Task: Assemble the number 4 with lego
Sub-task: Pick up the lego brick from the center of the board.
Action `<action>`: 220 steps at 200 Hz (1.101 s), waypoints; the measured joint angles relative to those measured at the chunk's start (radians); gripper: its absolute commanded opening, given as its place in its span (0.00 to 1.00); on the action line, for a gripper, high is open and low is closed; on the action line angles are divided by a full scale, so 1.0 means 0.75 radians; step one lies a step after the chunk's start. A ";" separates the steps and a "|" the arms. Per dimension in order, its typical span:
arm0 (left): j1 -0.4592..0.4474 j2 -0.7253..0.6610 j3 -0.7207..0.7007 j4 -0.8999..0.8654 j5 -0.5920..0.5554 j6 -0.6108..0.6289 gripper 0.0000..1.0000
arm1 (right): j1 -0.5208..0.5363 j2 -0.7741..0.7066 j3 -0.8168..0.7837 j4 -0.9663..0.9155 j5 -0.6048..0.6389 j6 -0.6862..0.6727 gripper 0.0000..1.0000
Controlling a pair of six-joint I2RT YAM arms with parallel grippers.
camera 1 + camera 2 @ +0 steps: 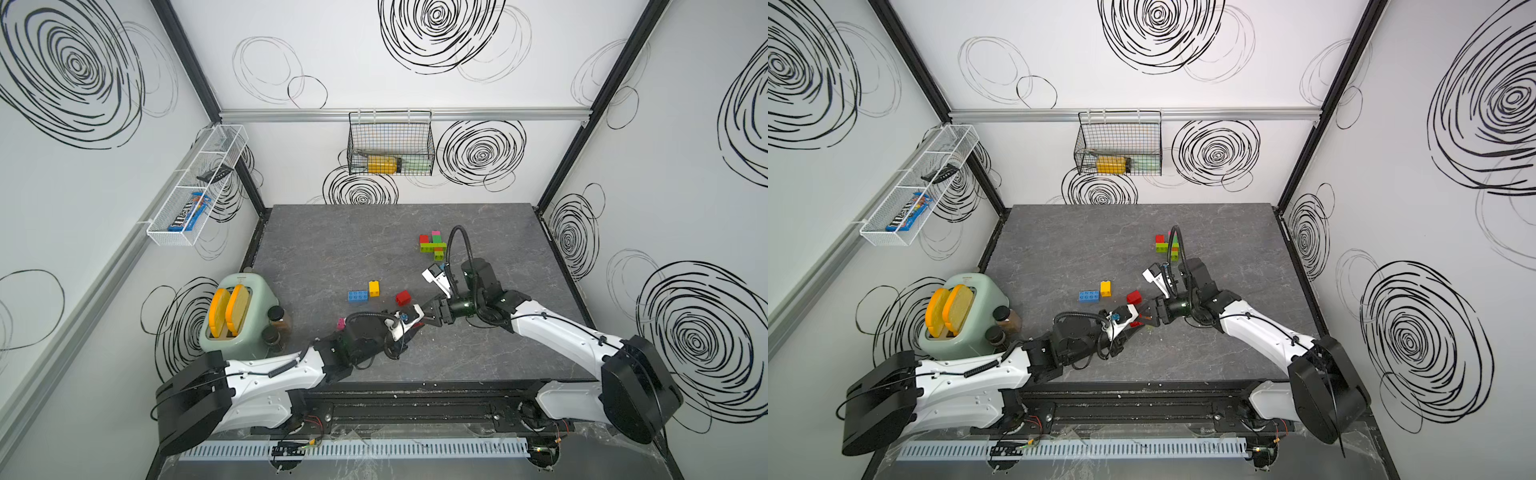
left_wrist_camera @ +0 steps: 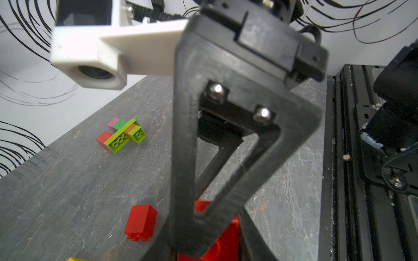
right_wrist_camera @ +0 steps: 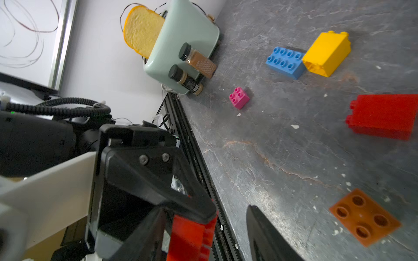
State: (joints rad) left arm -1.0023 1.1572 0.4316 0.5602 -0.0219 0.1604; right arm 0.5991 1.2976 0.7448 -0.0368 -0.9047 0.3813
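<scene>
Grey table (image 1: pixel 332 249), scribbled walls; an m&m's pack (image 1: pixel 189 214) in the left wall's shelf (image 1: pixel 166 239). A toaster (image 1: pixel 257 299) at the left edge. Mid-table, left gripper (image 1: pixel 1133 321) clamps 1 red brick (image 2: pixel 228 244); right gripper (image 1: pixel 1147 319) straddles it, jaws apart. The joined lego (image 1: pixel 433 246) sits nearer the far edge.

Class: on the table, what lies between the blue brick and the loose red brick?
The yellow brick, close beside the blue brick; bare table separates it from the loose red brick. Both top views show this.
</scene>
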 measured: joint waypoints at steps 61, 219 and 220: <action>0.003 0.006 -0.001 0.020 0.010 0.006 0.02 | 0.028 -0.008 0.023 -0.052 0.011 -0.071 0.31; 0.101 -0.156 -0.044 0.103 -0.068 -0.195 0.96 | -0.068 -0.084 0.030 -0.214 0.706 0.058 0.00; 0.102 -0.157 -0.045 0.103 -0.070 -0.197 0.96 | -0.072 -0.089 0.025 -0.215 0.718 0.061 0.00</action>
State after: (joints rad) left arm -0.9257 1.0393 0.3977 0.6376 -0.0742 0.0128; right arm 0.5453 1.2312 0.7635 -0.1982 -0.3664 0.4267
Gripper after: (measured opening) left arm 0.957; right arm 0.286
